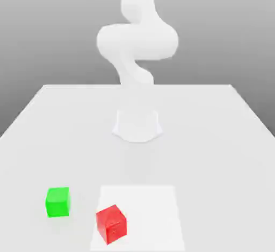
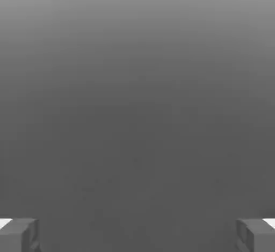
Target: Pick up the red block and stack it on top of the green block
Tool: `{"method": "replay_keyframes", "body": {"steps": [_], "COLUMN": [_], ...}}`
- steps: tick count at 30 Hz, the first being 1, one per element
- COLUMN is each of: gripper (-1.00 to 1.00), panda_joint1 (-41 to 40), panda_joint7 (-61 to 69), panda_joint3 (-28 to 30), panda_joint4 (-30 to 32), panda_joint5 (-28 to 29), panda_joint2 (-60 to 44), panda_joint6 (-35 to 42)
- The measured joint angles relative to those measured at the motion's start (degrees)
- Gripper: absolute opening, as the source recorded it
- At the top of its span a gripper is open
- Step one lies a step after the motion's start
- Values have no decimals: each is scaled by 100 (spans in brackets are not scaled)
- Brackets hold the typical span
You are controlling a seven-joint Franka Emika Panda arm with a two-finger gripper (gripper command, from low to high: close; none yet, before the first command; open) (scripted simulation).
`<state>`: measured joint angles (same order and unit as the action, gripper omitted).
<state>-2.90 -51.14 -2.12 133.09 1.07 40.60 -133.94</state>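
Gray shading, paler toward the top in the exterior view, backs the scene. The claw [image 2: 137, 236] stands wide open in the hand view, its two fingers [image 2: 19, 236] well apart with nothing between them. From it outward comes the white arm [image 1: 137, 41], whose bent upper part rises out of the exterior view's top edge. Its base [image 1: 137, 126] stands on the pale tabletop [image 1: 209, 154], toward the far side and near the middle. On the near part of the tabletop lies a white square [image 1: 153, 218]. The red block [image 1: 111, 224] rests on the square's left part, turned at an angle, with a corner toward the near edge. The green block [image 1: 58, 202], more squarely set, sits on the tabletop to the exterior view's left of the red one, slightly farther back and apart from it.
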Motion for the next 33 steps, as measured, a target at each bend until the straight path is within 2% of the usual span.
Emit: {"method": "replay_keyframes", "body": {"steps": [13, 19, 24, 29, 30, 33], "gripper": [0, 0, 0, 0, -100, -100], "panda_joint1": [-1143, -1331, -1363, -1168, -1152, -1152], "panda_joint7": [-2839, -3953, -4536, -4820, -4860, -4863], "panda_joint3": [-711, -665, -651, -393, -366, -366], "panda_joint4": [683, 999, 1242, 1134, 1117, 1117], "panda_joint5": [651, 697, 339, 563, 614, 617], "panda_joint2": [-2758, -3983, -4946, -5969, -6081, -6081], "panda_joint6": [-1118, -1642, -2131, -2946, -3035, -3042]}}
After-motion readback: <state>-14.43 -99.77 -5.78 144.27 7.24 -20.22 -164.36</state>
